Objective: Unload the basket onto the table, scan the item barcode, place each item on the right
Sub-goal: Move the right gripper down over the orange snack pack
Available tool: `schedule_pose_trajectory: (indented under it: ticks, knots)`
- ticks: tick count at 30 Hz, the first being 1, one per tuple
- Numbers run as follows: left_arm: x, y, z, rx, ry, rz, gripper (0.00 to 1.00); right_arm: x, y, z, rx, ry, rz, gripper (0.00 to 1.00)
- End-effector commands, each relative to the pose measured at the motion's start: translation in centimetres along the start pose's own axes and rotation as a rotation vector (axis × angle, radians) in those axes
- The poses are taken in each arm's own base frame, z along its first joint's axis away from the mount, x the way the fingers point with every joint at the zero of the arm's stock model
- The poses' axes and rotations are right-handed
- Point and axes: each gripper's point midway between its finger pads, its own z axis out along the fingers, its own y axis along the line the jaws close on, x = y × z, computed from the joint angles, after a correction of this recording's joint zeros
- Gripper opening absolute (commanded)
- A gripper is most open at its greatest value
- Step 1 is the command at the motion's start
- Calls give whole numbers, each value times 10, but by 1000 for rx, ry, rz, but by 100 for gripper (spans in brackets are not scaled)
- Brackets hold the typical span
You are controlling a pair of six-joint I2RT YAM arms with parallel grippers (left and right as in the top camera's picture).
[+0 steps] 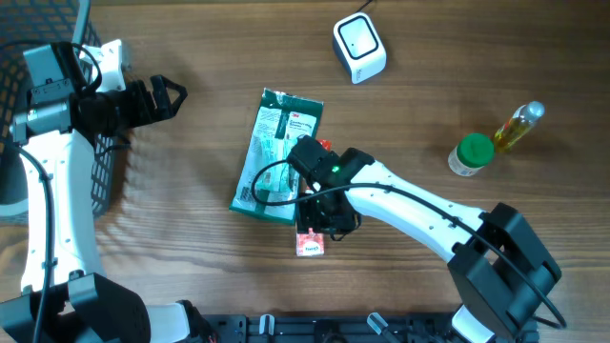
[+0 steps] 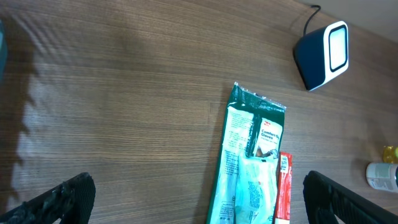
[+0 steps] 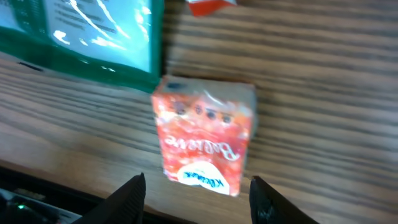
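Note:
A red tissue packet (image 3: 202, 134) with white lettering lies flat on the wood table. My right gripper (image 3: 199, 199) is open just above it, its jaws on either side of the packet's near end with a small gap on each side. From overhead, the right gripper (image 1: 319, 214) covers most of the packet (image 1: 310, 245). The white and blue barcode scanner (image 1: 359, 48) stands at the far side, also seen by the left wrist camera as the scanner (image 2: 323, 55). My left gripper (image 1: 172, 95) hovers open and empty at the upper left.
A green plastic package (image 1: 276, 152) lies beside the packet, with a slim red item (image 2: 283, 186) along its edge. A blue-grey mesh basket (image 1: 19, 143) sits at the far left. A green-lidded jar (image 1: 471, 154) and an oil bottle (image 1: 519, 126) stand at the right.

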Motion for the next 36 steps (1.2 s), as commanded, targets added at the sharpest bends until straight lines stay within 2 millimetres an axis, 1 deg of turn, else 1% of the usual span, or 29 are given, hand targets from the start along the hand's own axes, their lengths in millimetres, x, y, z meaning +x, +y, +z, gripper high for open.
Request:
schedule_pose_trajectory:
  ticks: [1, 14, 20, 22, 27, 30, 34, 36]
  knots:
    - [-2, -2, 1, 13, -2, 17, 100, 4, -11, 5, 48, 15, 32, 54]
    - [-2, -2, 1, 12, -2, 17, 100, 10, -18, 5, 76, 34, 39, 55]
    - [-2, -2, 1, 12, -2, 17, 100, 15, -30, 18, 92, 42, 63, 54]
    - [-2, -2, 1, 12, -2, 17, 100, 15, -27, 20, 75, 48, 60, 54]
    - [-2, -2, 1, 13, -2, 17, 100, 16, -11, 20, -8, 68, 13, 51]
    - [-2, -2, 1, 13, -2, 17, 100, 16, -13, 21, -2, 68, 15, 51]
    - [-2, -2, 1, 12, -2, 17, 100, 17, -21, 27, 24, 57, 36, 50]
    - [-1, -2, 1, 12, -1, 17, 100, 15, -22, 33, 12, 43, 48, 45]
